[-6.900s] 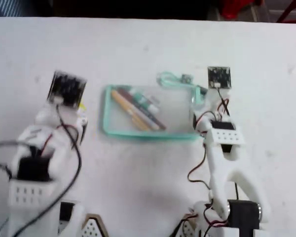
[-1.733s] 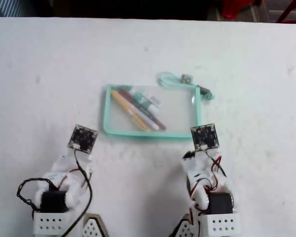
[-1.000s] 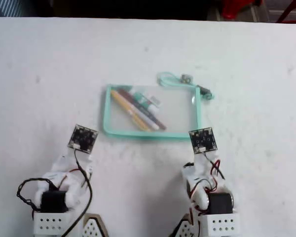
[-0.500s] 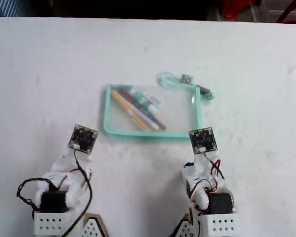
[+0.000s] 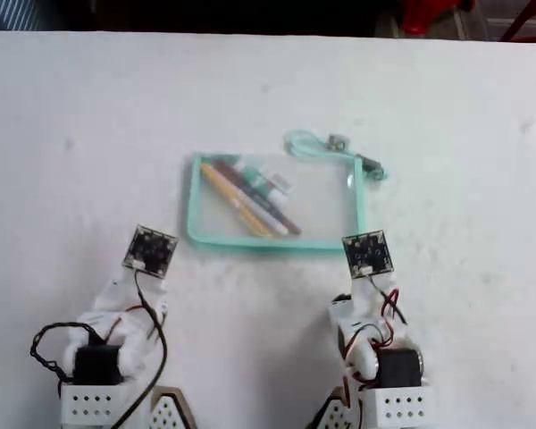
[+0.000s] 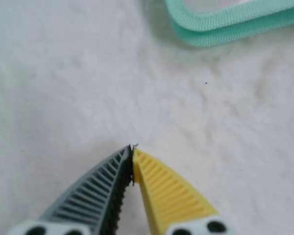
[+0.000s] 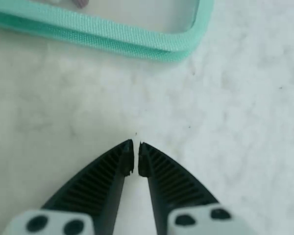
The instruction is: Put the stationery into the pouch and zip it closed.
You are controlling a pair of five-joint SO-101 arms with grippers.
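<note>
Both arms have pulled back from the pouch (image 5: 326, 201) toward the table's (image 5: 447, 107) near edge. Seen from above, the clear, teal-edged pouch lies flat mid-table with the stationery (image 5: 250, 201) inside its left half. It sits at about 2 o'clock from the left gripper (image 6: 132, 149) and 10 o'clock from the right gripper (image 7: 135, 144), near but apart from both. Each gripper's fingers are pressed together, holding nothing, over bare tabletop.
</note>
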